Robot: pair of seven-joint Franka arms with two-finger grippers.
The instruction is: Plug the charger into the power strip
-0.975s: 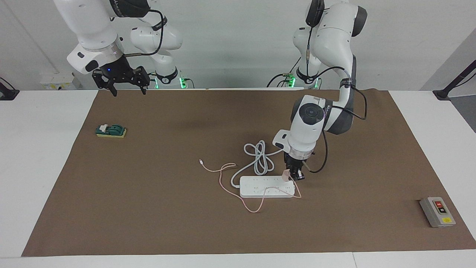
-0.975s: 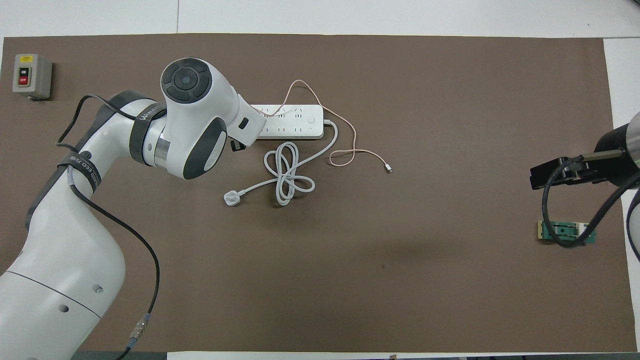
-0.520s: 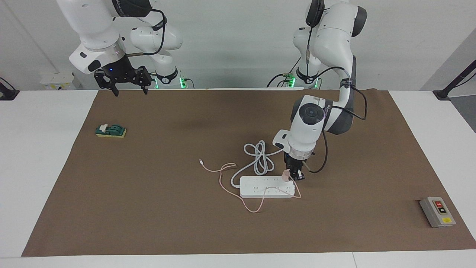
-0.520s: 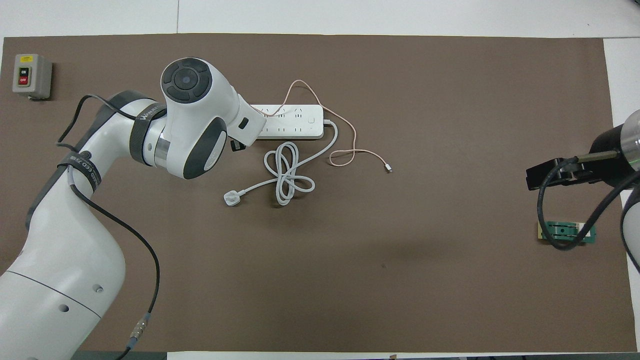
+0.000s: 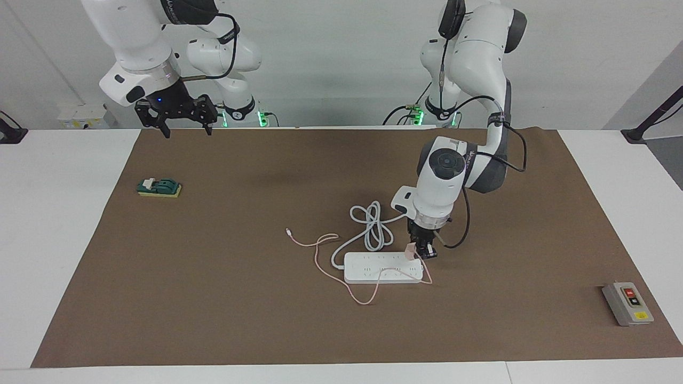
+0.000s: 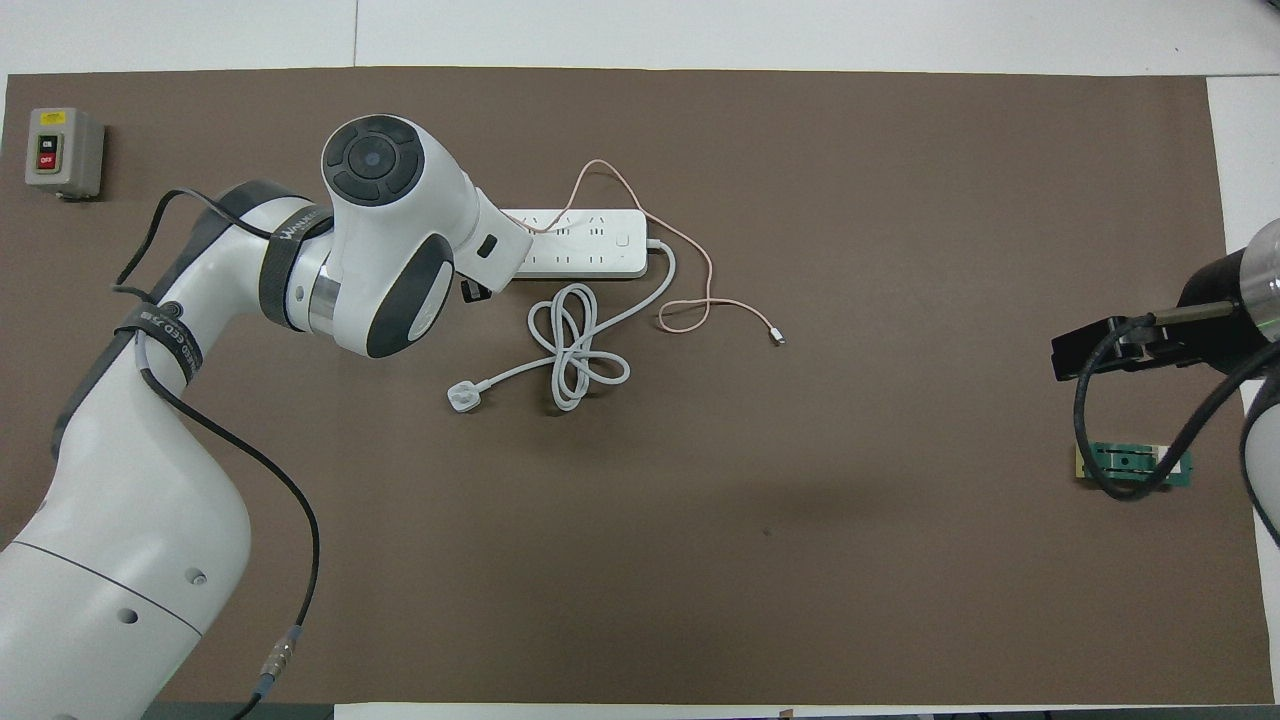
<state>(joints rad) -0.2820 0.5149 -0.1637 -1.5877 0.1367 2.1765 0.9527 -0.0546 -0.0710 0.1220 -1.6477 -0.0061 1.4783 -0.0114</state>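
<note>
Right arm raised; pale-pink charger [image 5: 410, 250]

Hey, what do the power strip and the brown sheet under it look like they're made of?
The power strip looks like moulded plastic: smooth white, rounded corners, faint sheen. The brown sheet appears matte, paper or thin felt-like mat; its flat, glare-free surface and slightly wavy edge suggest that, though which one is unclear.

Illumination is bright, even and diffuse from above. Shadows on the brown mat [image 5: 213, 298] are soft and faint (darkest directly beneath the arms). Both views are sharp, without glare.
</note>
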